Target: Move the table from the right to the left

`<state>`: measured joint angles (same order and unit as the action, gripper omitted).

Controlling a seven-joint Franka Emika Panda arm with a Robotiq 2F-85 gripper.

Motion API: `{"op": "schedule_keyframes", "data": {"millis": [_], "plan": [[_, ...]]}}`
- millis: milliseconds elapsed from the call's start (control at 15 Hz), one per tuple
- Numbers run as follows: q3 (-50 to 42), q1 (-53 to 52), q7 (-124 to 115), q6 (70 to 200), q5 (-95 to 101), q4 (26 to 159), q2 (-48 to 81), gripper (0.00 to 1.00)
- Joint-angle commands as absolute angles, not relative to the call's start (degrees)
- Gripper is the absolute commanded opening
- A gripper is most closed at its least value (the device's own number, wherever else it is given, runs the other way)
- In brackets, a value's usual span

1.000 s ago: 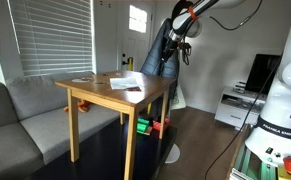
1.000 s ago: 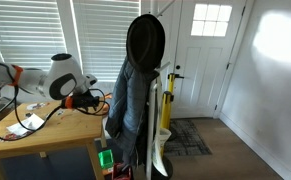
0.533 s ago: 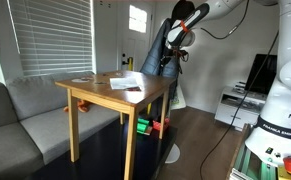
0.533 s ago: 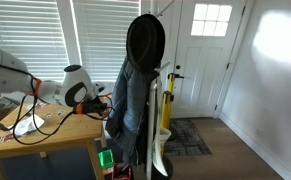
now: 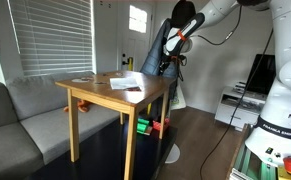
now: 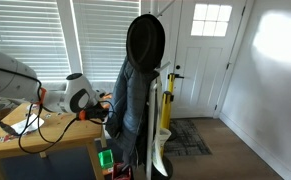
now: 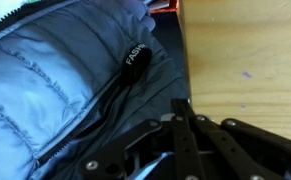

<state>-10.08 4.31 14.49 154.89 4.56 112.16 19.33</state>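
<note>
tall light-brown wooden table (image 5: 113, 92) with papers sits by the grey sofa (image 5: 25, 112); black robot gripper (image 7: 182, 105) looks pinched shut, empty, at its edge beside a blue-grey puffer jacket (image 7: 65, 80); I'd push the edge squarely and slowly, avoiding the jacket
</note>
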Motion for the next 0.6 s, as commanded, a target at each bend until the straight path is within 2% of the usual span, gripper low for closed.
{"op": "schedule_keyframes", "data": {"millis": [0, 533], "plan": [[-8.58, 5.67, 14.88, 155.87, 7.65, 111.53, 20.62, 0.00], [-7.33, 6.94, 18.53, 155.44, 9.75, 111.86, 21.12, 0.00]]}}
